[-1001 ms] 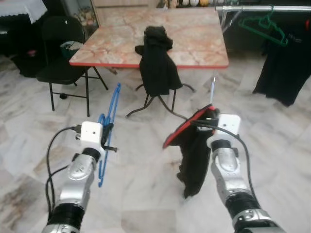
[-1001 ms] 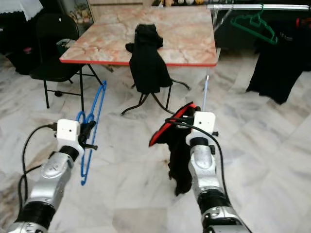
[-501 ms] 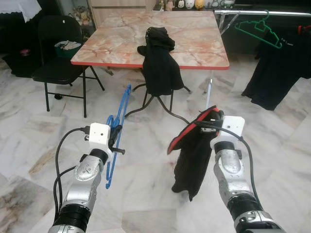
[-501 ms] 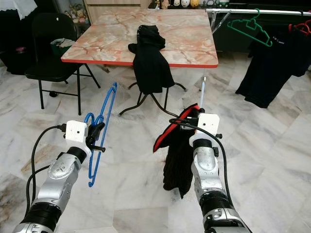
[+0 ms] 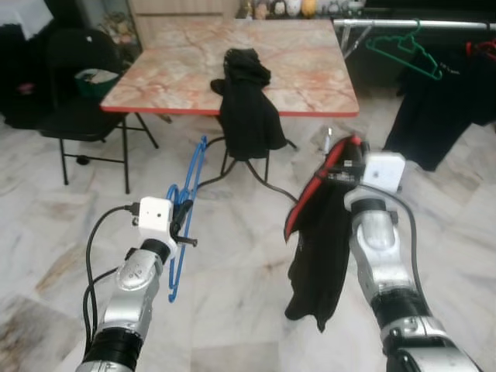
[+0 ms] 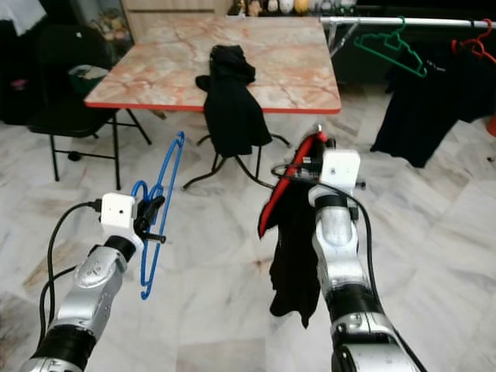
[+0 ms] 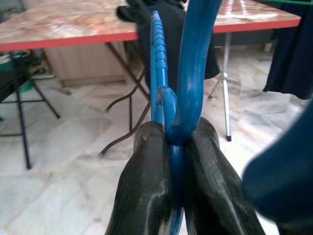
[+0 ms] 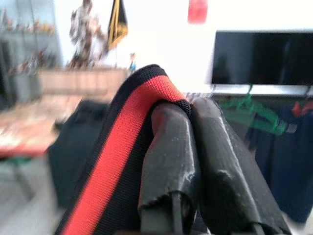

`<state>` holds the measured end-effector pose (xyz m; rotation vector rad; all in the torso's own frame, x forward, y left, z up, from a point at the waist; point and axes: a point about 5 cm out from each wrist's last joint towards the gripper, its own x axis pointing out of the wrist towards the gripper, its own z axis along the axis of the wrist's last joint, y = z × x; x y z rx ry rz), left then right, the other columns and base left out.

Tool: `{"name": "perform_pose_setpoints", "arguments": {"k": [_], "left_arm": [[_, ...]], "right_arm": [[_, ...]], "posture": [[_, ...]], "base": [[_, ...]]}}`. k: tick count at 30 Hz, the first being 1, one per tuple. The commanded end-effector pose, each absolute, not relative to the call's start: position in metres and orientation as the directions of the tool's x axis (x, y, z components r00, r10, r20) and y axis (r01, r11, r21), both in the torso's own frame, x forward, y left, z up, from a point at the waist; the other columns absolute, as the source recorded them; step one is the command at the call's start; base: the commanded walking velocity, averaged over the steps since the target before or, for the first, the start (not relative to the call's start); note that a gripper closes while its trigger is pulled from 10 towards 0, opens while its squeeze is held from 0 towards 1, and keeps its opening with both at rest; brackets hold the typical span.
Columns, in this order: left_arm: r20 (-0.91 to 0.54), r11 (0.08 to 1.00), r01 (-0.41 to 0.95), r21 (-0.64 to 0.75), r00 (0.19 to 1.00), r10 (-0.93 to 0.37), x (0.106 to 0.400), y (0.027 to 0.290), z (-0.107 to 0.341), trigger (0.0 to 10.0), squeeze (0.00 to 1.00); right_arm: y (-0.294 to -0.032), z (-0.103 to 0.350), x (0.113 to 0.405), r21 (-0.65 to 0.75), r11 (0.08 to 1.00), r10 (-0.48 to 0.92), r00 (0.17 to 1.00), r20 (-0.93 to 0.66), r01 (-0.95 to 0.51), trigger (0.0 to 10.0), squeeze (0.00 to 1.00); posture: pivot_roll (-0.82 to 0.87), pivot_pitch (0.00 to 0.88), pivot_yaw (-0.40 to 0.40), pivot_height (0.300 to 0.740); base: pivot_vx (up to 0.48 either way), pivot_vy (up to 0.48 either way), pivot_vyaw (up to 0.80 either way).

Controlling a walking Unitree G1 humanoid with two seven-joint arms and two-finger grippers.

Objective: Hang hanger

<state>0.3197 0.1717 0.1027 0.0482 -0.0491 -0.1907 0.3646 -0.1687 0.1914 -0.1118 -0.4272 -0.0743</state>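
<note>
I keep the left hand (image 7: 177, 147) clamped on the blue hanger (image 5: 186, 209) and the right hand (image 8: 193, 147) gripping the black garment (image 5: 318, 256), both lifted clear of the floor for carrying to the rail (image 6: 403, 21).

A home room: marble floor (image 5: 232, 310), dining table (image 5: 294, 70), clothes rail (image 6: 403, 21)

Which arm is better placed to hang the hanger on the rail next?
Left, probably. The left gripper is shut on the blue hanger, while the right gripper is shut on the black garment. The clothes rail lies far right, however.
</note>
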Motion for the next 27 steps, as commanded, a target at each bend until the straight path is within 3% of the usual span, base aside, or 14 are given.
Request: {"name": "perform_pose_setpoints", "arguments": {"k": [1,13,20,27], "left_arm": [[0.064,0.979,0.193,0.061,0.978,-0.196,0.321,0.17,0.107,10.0,0.0],[0.063,0.979,0.196,0.06,0.978,-0.199,0.321,0.167,0.106,10.0,0.0],[0.054,0.983,0.173,0.057,0.983,-0.176,0.321,0.172,0.105,10.0,0.0],[0.052,0.983,0.176,0.057,0.982,-0.179,0.322,0.17,0.104,10.0,0.0]], "right_arm": [[-0.17,0.218,0.366,-0.098,0.99,-0.042,0.864,0.502,0.105,10.0,0.0],[-0.158,0.24,0.368,-0.119,0.991,0.01,0.832,0.554,0.067,10.0,0.0],[-0.131,0.265,0.38,-0.146,0.988,0.133,0.812,0.569,-0.059,10.0,0.0],[-0.125,0.28,0.388,-0.136,0.988,0.14,0.816,0.561,-0.076,10.0,0.0]], "posture": [[0.05,0.033,0.054,0.74],[0.05,0.031,0.053,0.74],[0.04,0.03,0.045,0.74],[0.04,0.026,0.044,0.74]], "base": [[0.409,0.0,0.0],[0.434,0.0,0.0],[0.444,0.0,0.0],[0.448,0.0,0.0]]}}
